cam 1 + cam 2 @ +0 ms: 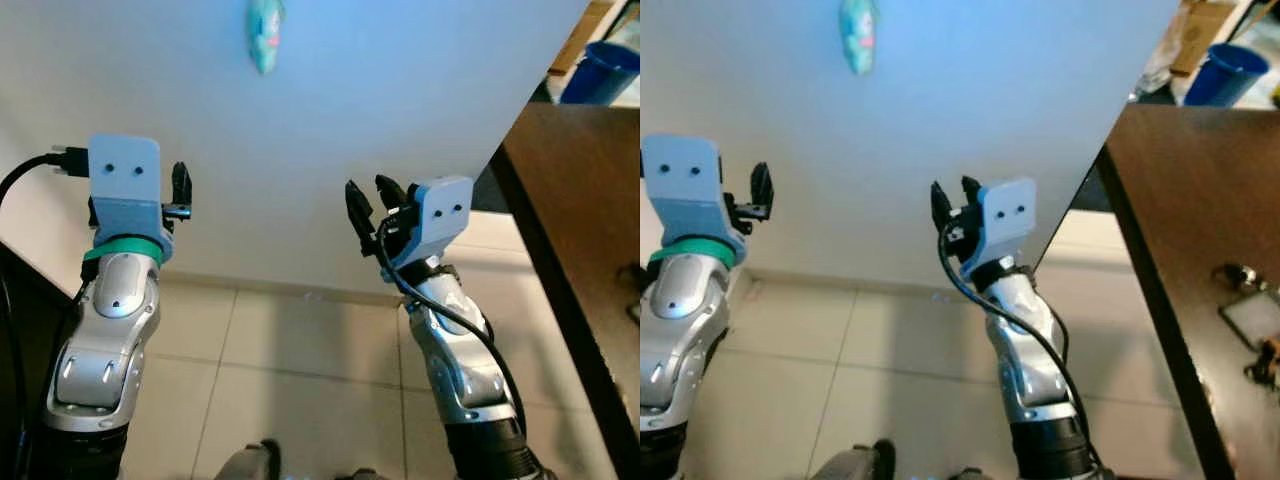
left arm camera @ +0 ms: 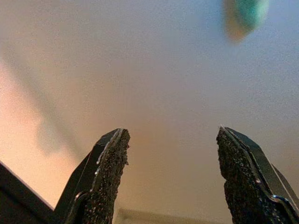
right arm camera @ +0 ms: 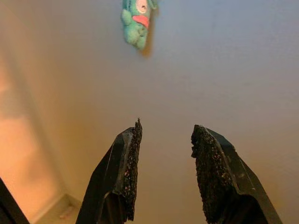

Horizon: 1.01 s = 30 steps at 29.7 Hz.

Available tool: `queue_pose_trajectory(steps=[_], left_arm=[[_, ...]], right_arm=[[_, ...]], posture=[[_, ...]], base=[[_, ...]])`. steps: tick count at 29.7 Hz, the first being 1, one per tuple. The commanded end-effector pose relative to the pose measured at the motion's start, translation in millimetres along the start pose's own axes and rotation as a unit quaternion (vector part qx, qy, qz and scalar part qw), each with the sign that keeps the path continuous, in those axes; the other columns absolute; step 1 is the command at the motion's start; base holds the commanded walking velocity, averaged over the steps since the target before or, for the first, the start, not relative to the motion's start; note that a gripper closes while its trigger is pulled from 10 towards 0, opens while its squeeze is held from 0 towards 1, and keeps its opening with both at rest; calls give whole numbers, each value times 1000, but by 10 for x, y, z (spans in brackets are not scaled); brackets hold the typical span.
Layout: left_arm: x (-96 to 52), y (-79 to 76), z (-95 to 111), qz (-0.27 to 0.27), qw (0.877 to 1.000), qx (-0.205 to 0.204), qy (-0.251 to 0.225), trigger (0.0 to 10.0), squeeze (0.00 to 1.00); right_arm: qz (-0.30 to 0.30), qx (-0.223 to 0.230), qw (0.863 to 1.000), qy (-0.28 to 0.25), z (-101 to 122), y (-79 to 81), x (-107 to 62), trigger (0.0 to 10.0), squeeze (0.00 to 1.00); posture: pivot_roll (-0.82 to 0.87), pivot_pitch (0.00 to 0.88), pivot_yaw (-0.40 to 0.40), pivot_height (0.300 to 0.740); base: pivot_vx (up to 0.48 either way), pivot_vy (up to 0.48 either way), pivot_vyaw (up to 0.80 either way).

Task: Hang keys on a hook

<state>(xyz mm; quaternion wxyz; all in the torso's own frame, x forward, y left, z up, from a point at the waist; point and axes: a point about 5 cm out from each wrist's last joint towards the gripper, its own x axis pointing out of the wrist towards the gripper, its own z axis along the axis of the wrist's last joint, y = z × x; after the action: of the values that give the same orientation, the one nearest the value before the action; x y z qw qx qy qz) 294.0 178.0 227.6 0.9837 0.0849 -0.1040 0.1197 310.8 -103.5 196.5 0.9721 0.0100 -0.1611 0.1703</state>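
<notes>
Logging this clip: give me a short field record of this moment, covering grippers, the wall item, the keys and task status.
left gripper: open, empty, raised toward wall
right gripper: open, empty, raised toward wall
wall: white, a teal plush toy hangs high on it
keys: lying on the brown table, at the robot's right
hook: cannot make it out
task status: keys not yet picked up

1. A home, by the look of it — a plain white painted wall (image 1: 400, 100) meets a floor of pale beige tiles (image 1: 280, 400).
2. A small turquoise plush toy (image 3: 137, 21) hangs high on that wall.
3. A dark brown wooden table (image 1: 1180, 180) stands at the right — on it lies a bunch of keys with a tag (image 1: 1245, 300).
4. Behind the table's far corner stands a blue plastic bin (image 1: 1225, 75).
</notes>
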Motion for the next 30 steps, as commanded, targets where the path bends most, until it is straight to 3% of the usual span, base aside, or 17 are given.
queue_pose_trajectory(steps=[1,3,6,30], left_arm=[[-8,-33,-44,-16,999,-31,27,10000,0],[-11,-74,-68,-30,996,-66,54,10000,0],[-15,-94,-60,-39,995,-76,57,10000,0],[0,-145,45,-79,994,-66,34,10000,0]], right_arm=[[-9,13,1000,7,-29,-24,-9,10000,0],[-10,17,1000,9,-34,-27,-3,10000,0],[-9,17,1000,8,-31,-24,2,10000,0],[-8,20,1000,6,-18,-18,14,10000,0]], posture=[[99,49,91,740],[101,47,90,740],[101,47,90,740],[104,56,92,740]], base=[[0,0,-800],[0,0,-800],[0,0,-800],[0,0,-800]])
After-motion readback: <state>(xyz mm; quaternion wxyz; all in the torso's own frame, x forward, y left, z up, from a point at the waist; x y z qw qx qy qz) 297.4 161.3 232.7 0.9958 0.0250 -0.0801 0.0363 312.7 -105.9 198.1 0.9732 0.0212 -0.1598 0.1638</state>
